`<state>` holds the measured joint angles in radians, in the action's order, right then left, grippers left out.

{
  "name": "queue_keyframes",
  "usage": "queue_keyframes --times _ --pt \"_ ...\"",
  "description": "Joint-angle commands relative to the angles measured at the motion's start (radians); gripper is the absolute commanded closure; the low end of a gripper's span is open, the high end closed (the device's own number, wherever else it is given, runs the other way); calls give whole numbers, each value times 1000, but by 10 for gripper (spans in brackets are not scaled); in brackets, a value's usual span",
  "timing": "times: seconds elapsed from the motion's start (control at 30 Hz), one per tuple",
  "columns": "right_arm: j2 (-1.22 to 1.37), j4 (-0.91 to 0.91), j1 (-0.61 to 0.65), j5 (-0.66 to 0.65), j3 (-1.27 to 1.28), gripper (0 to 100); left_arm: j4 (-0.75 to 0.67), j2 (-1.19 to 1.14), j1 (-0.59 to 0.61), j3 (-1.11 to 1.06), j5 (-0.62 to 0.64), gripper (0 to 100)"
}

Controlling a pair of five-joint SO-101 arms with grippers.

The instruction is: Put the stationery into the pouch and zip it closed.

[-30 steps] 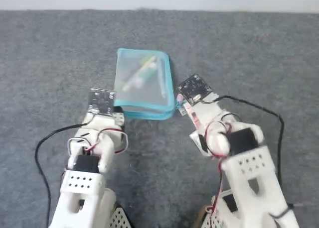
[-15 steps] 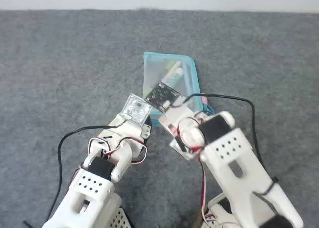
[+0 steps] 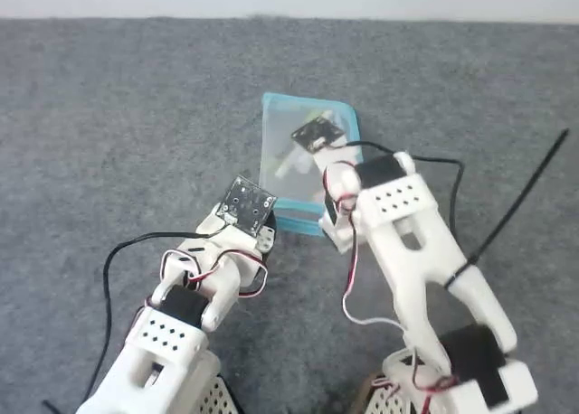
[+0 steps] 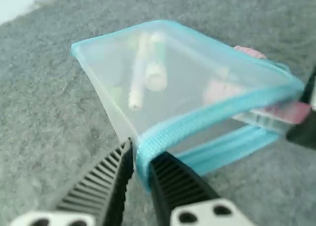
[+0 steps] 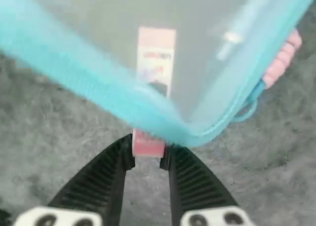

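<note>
**A:** How is the left arm [image 3: 181, 305] set?

**B:** It leans in over the grey surface [image 3: 109, 116]. The left tool [image 4: 141, 154] is pinched together on the teal zip edge of the pouch [image 4: 197, 73], with a ribbed finger on each side of the corner nearest it.

**A:** And the right arm [image 3: 407, 242]?

**B:** It is stretched further out, with its wrist above the pouch. The right tool [image 5: 147, 152] is clamped on a pink bar [image 5: 148, 143], and the pouch edge lies just past its tips.

**A:** What does the pouch look like?

**B:** It has clear, frosted walls with teal trim all round. The wall slopes down and away from the left tool. A small teal loop hangs at the corner off to one side of the right tool.

**A:** What's in it?

**B:** Pale pens [image 4: 148, 73] lie along the inside, well ahead of the left tool. The pink bar passes beneath the teal band, and its far end shows through the clear wall. I cannot tell whether it is inside the pouch or under it. A pink ridged piece [image 5: 280, 63] sticks out past the pouch's far side.
</note>
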<state>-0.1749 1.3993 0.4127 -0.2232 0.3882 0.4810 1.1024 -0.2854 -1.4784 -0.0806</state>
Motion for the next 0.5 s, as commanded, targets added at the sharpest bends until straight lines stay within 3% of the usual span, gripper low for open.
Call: queue_keyframes --times 0.0,0.37,0.47 --pt "27 8 -28 78 -137 992 2 11 -17 22 -6 988" --pt "257 45 -25 176 -489 985 2 11 -17 21 -6 988" --pt "311 94 -22 175 -554 875 2 11 -15 21 -8 988"
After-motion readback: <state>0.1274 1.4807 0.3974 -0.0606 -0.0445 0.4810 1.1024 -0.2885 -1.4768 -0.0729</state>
